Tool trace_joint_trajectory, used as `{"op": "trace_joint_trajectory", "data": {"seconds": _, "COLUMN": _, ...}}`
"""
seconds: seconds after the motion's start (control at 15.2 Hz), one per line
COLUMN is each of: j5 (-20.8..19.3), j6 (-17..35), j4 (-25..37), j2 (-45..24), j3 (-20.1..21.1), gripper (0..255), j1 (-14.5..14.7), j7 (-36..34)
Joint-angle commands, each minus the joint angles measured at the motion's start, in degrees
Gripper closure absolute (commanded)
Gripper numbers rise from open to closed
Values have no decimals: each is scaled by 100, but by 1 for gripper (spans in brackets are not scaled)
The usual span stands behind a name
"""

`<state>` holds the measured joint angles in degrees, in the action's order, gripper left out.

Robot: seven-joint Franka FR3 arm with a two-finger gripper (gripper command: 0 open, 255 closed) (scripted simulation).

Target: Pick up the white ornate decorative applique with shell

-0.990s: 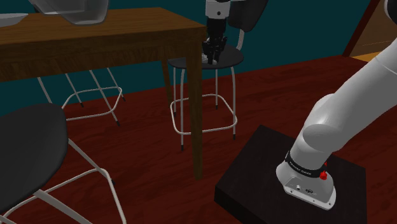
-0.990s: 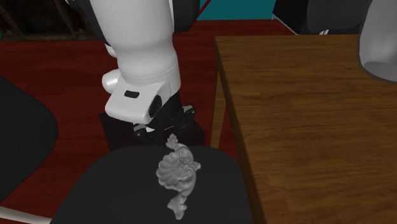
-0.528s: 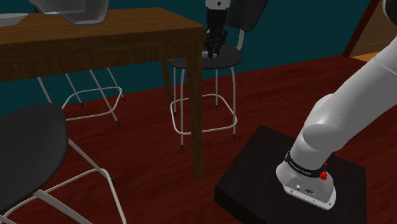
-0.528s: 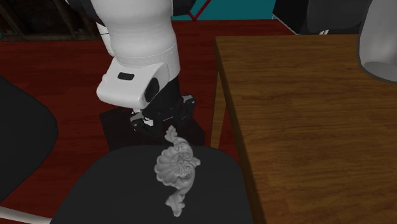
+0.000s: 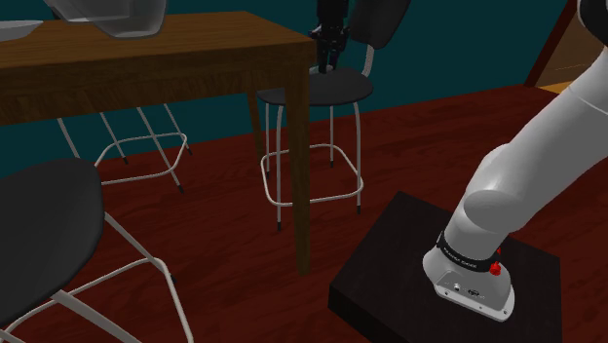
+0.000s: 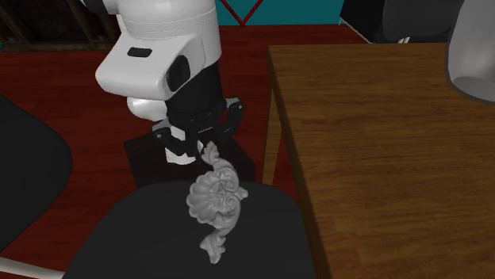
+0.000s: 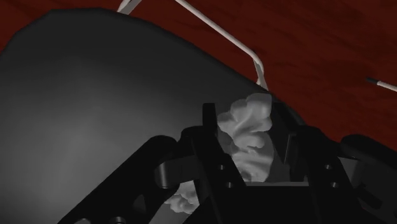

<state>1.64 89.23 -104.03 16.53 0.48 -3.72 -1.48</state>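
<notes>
A pale grey ornate applique (image 6: 214, 202) with a shell-shaped middle hangs tilted just above the round black stool seat (image 6: 151, 238). My gripper (image 6: 202, 147) is shut on its upper end. In the wrist view the applique (image 7: 249, 130) is clasped between the two black fingers (image 7: 210, 121), with the dark seat (image 7: 83, 114) beneath it. In the shoulder view the gripper (image 5: 329, 57) hovers a little above the stool seat (image 5: 317, 90), beside the table's corner.
A brown wooden table (image 5: 146, 58) stands close beside the stool, and its edge (image 6: 278, 119) lies near the gripper. A grey bowl (image 6: 476, 55) sits on the table. Another black chair (image 5: 49, 205) and the arm's black stand (image 5: 390, 263) rest on the dark red floor.
My gripper has risen with the applique in its fingers. The applique has lifted up off the stool seat and now hangs at a tilt.
</notes>
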Motion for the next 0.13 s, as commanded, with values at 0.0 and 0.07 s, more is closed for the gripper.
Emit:
{"op": "trace_joint_trajectory", "data": {"seconds": 0.0, "j5": -1, "j6": -101, "j4": 138, "j2": -38, "j3": -2, "gripper": 255, "j1": -1, "j7": -1}}
{"op": "trace_joint_trajectory", "data": {"seconds": 0.07, "j5": -1, "j6": -101, "j4": 139, "j2": -38, "j3": -2, "gripper": 255, "j1": -1, "j7": -1}}
